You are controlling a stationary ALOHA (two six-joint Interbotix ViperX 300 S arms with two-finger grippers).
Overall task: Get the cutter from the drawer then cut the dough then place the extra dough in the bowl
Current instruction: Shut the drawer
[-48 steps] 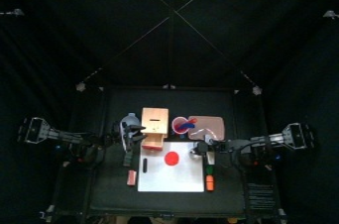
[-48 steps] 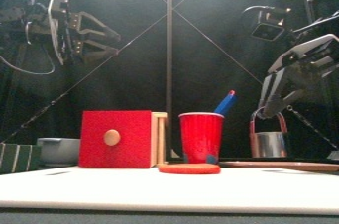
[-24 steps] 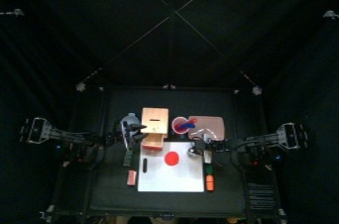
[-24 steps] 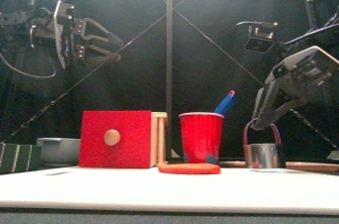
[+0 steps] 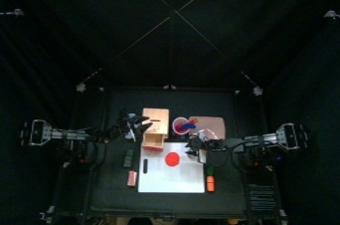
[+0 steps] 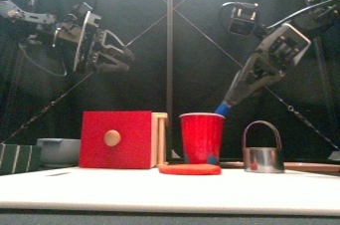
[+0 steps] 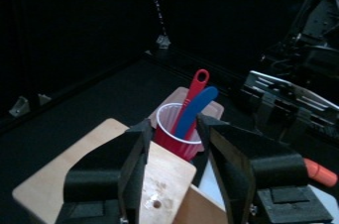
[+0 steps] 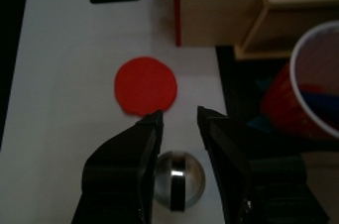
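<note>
We find the cutter (image 6: 263, 155) out of the drawer and standing upright on the white cutting board (image 8: 66, 89), its wire handle arching over it. It sits to the right of the dough (image 6: 190, 168) and apart from it. The dough is a flat red disc lying on the board, whole and uncut.

The right pincer (image 8: 179, 115) hangs above the board, clear of the cutter. In its wrist view we see its jaws a little apart with nothing between them, and the cutter's metal rim shows below the gap.

The left pincer (image 7: 176, 130) is raised over the pale wooden box (image 5: 155, 129). Its jaws are a little apart and it holds nothing. The box's red drawer front (image 6: 114, 139) faces the front of the tabletop (image 5: 106, 169).

Just beside the box on its right stands the red cup (image 6: 202, 136). A blue knife (image 6: 229, 101) and a red knife (image 7: 199, 83) stick up out of it. The pink tray (image 5: 216, 127) lies behind the board on the cup's right.

The blue-grey bowl (image 6: 59, 150) sits to the left of the box, well apart from the dough. From the front we see only its side, so we cannot tell what is in it. A long orange toy (image 5: 209, 181) lies at the board's right edge.
</note>
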